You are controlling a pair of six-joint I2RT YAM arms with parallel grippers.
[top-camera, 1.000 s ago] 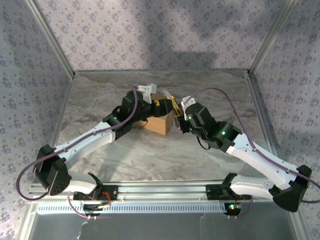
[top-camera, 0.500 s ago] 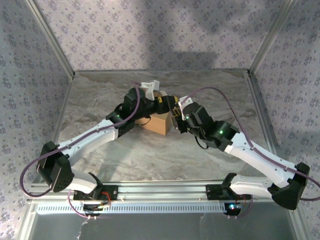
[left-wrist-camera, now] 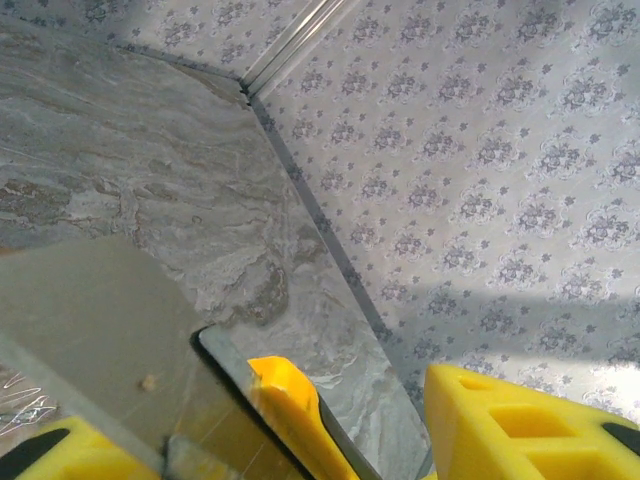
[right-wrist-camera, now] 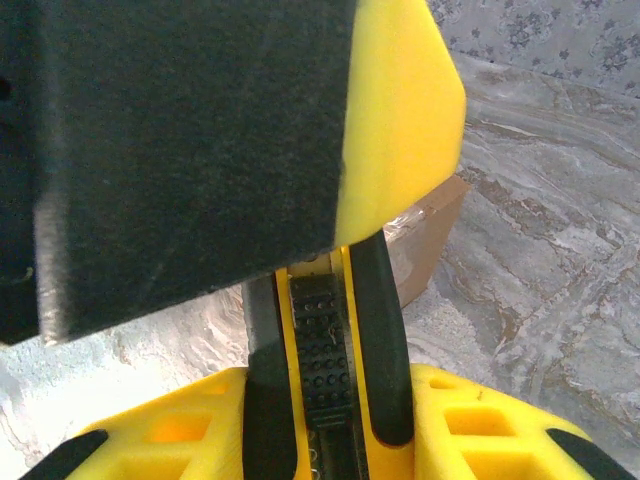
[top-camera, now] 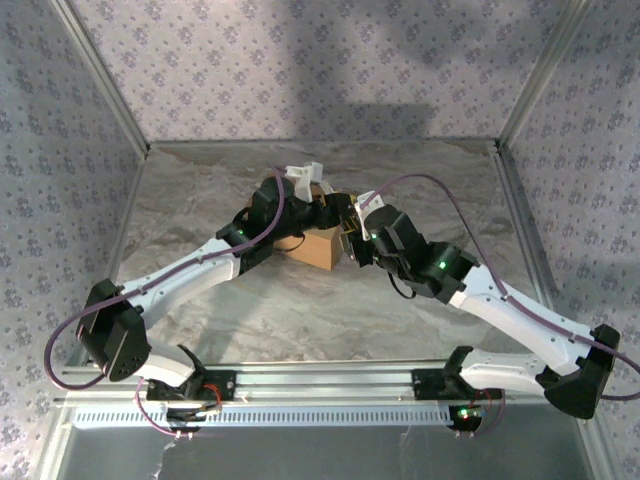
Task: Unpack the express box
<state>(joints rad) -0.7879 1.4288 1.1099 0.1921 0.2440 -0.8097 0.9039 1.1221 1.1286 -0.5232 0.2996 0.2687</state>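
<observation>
Both arms had edged closer over the box [top-camera: 318, 250] in the table's [top-camera: 190, 210] middle; left claw [top-camera: 328, 205] narrowing, half-open, empty; right claw [right-wrist-camera: 320, 430] clamped the knife [right-wrist-camera: 322, 345], cutting seemingly imminent.

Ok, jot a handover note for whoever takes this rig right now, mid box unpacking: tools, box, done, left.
Left tool: jaws apart above the express box, clamping nothing I can see.
Right tool: shut on a yellow-and-black cutter, well above the box's right end.
Box: upright, middle of the table.
Done: cutter is well above the box; whether its seam is cut is hidden.
Left: open the box, take out what's inside.
</observation>
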